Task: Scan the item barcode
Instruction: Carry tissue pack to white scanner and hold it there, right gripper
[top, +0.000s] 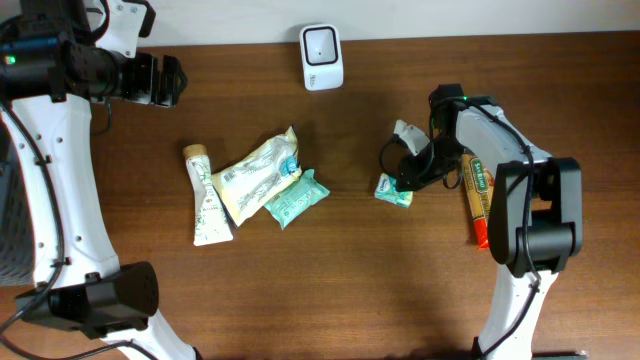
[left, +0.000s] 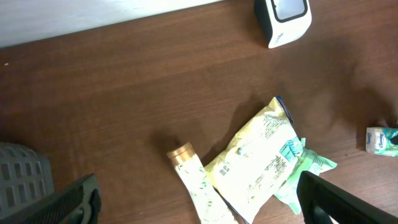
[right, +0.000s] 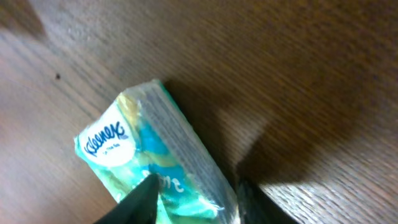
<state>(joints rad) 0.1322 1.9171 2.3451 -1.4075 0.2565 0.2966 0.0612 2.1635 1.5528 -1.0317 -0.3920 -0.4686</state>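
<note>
1. The dark wood desk (top: 330, 280) runs back to a pale wall. A white barcode scanner (top: 321, 57) stands near that back edge.
2. The Kleenex tissue pack (right: 134, 149) lies flat on the desk, right of centre, under the right arm.
3. The right pincer (right: 193, 193) straddles one end of the pack, one finger over its printed face and one at its side. I cannot tell whether it is clenched.
4. The left pincer (top: 175, 80) is released and empty at the back-left corner.
5. The step in hand looks like the pickup. Next comes a firm grip, a lift, and a carry to the scanner. No barcode shows, so the pack may need turning.
6. Bare wood lies between pack and scanner. The tube (top: 208, 195), snack pouch (top: 255, 172) and wipes pack (top: 296, 197) sit well apart to the left. An orange-and-green packet (top: 478, 190) lies near on the right.
</note>
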